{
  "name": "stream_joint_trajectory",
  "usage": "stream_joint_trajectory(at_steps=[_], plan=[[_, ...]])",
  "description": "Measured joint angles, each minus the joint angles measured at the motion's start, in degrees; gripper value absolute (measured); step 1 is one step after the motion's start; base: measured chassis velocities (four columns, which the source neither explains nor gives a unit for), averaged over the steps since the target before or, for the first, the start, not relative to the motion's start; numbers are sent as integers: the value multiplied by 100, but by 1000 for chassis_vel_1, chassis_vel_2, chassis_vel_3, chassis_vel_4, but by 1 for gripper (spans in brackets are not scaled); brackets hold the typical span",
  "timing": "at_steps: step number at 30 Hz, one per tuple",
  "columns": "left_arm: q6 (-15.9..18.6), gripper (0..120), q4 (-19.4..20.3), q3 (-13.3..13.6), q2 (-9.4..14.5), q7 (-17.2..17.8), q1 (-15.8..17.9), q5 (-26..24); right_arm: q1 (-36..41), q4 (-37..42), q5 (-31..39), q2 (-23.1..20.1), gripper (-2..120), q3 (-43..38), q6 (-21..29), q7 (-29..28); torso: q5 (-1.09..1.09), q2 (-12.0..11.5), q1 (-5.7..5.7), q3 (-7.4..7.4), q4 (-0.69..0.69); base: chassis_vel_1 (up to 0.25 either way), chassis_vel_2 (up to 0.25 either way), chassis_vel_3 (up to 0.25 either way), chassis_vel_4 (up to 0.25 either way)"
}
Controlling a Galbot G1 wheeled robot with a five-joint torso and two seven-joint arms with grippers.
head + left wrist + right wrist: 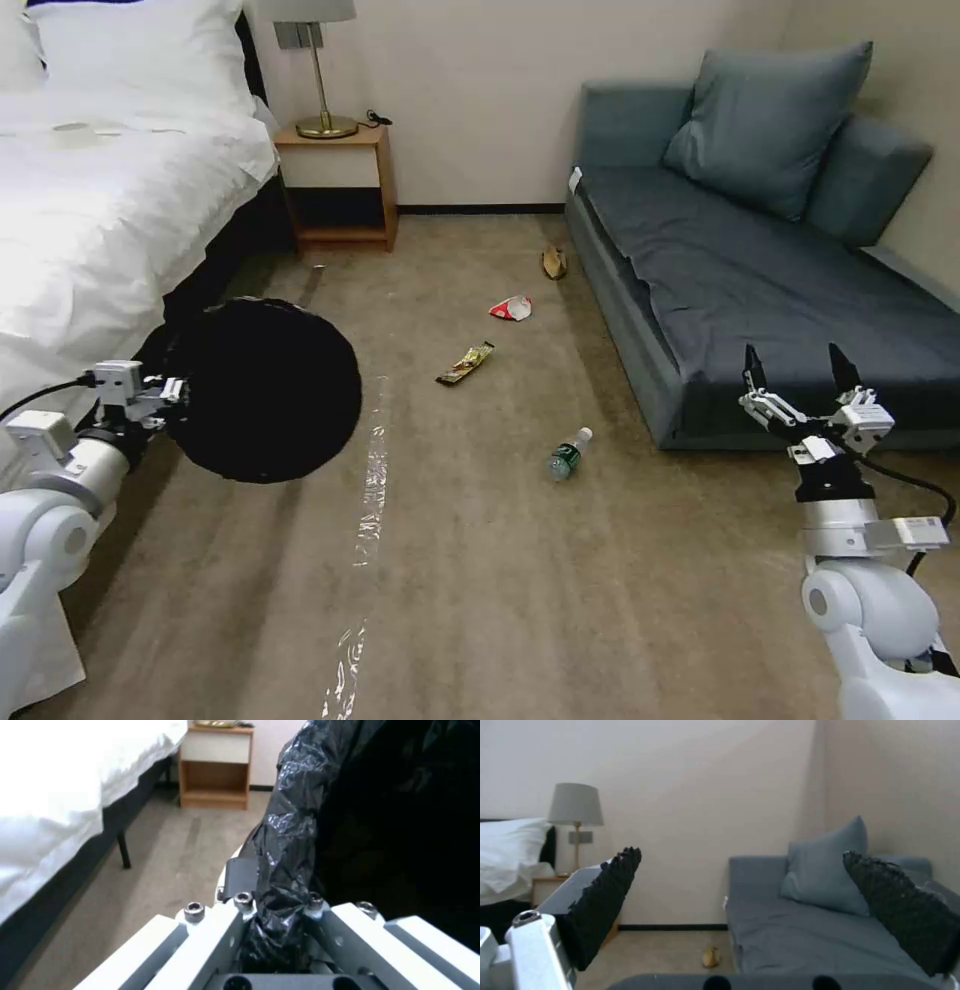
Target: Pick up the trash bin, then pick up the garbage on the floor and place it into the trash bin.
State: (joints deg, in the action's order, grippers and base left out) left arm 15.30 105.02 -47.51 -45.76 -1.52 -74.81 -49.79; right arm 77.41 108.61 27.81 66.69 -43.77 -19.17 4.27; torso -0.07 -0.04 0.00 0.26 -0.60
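The trash bin (262, 390), its black bag liner facing me, hangs off the floor at the left beside the bed. My left gripper (172, 392) is shut on its rim; the left wrist view shows the crumpled liner (287, 843) pinched between the fingers. On the carpet lies the garbage: a clear bottle with a green label (568, 455), a yellow-brown wrapper (465, 363), a red-and-white packet (511, 308) and a banana peel (554, 262). The peel (710, 957) also lies by the sofa's foot in the right wrist view. My right gripper (800, 372) is raised at the right, open and empty, in front of the sofa.
A bed with white sheets (110, 190) runs along the left, a wooden nightstand with a lamp (338, 185) behind it. A grey sofa (760, 280) with cushions fills the right. A strip of clear tape (370, 490) lies on the carpet between them.
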Motion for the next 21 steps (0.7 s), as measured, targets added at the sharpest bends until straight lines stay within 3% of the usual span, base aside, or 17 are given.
stream_joint_trajectory(at_steps=[7, 11, 21], plan=[[421, 2, -155, -157, -115, 360, -16, -574, -81, -166, -111, 61, 100, 41, -205, 149, 1, 1, 0, 0, 1, 0, 0, 0, 0], [586, 2, -205, -174, -170, 293, -33, -627, -79, -179, -117, 69, 100, 23, -272, 238, 0, 1, 0, 0, 0, 0, 0, 0, 0], [628, 2, -291, -161, -342, 65, -95, -587, -69, -208, -65, 68, 100, -19, -301, 348, 1, 0, 0, 0, 2, 0, 0, 0, 0]])
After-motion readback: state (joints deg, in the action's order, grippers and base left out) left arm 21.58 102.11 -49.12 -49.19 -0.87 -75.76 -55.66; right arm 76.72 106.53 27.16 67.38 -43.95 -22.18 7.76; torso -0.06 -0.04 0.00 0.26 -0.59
